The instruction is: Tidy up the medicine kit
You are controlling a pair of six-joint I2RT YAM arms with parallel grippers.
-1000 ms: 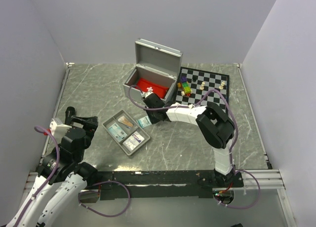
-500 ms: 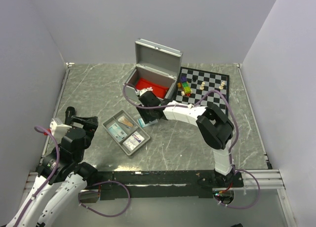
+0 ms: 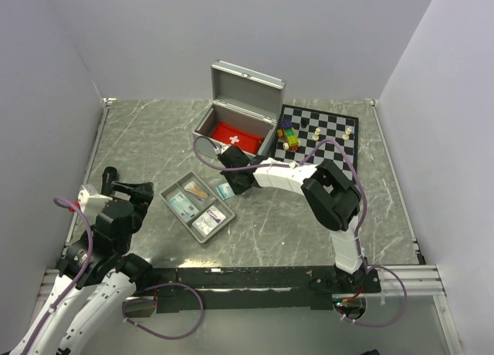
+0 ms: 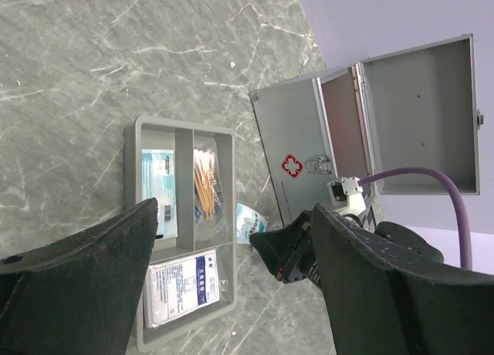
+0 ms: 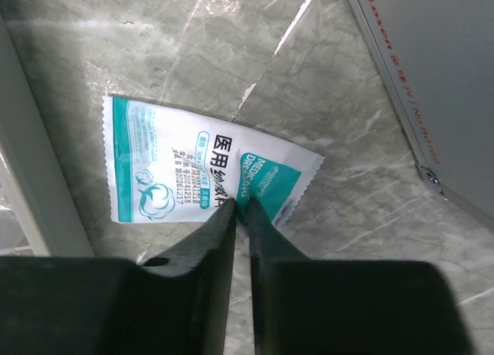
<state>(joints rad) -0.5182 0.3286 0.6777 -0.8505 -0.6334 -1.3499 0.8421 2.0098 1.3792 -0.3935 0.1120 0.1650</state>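
Your medicine kit (image 3: 248, 91) sits at the middle of the worktop's (image 3: 154, 139) far edge. Its lid is up and the front latch faces the arms. The red insert (image 3: 231, 135) inside shows a white cross.

The chessboard (image 3: 328, 131) lies toward the far right corner, just beside the kit's right wall. It carries a few pieces and some coloured cubes (image 3: 290, 135).

The grey tray (image 3: 177, 182) lies left of centre, turned at an angle to the worktop's edges. Its compartments hold flat packets (one is a pack of orange-stemmed swabs (image 4: 204, 181)).

A teal-and-white sachet (image 5: 177, 174) lies flat on the worktop between the tray's wall and the kit's front, just beside the tray.

Your right pincer (image 5: 241, 204) comes down on that sachet. Its fingers are drawn almost together with only a thin slit between them, and the tips pinch the sachet's edge on the side away from the tray. The sachet is not lifted.

Your left pincer (image 3: 122, 182) hangs by the worktop's left edge, toward the near left corner. Its fingers are spread wide with nothing between them, and it is well apart from the tray and the kit.
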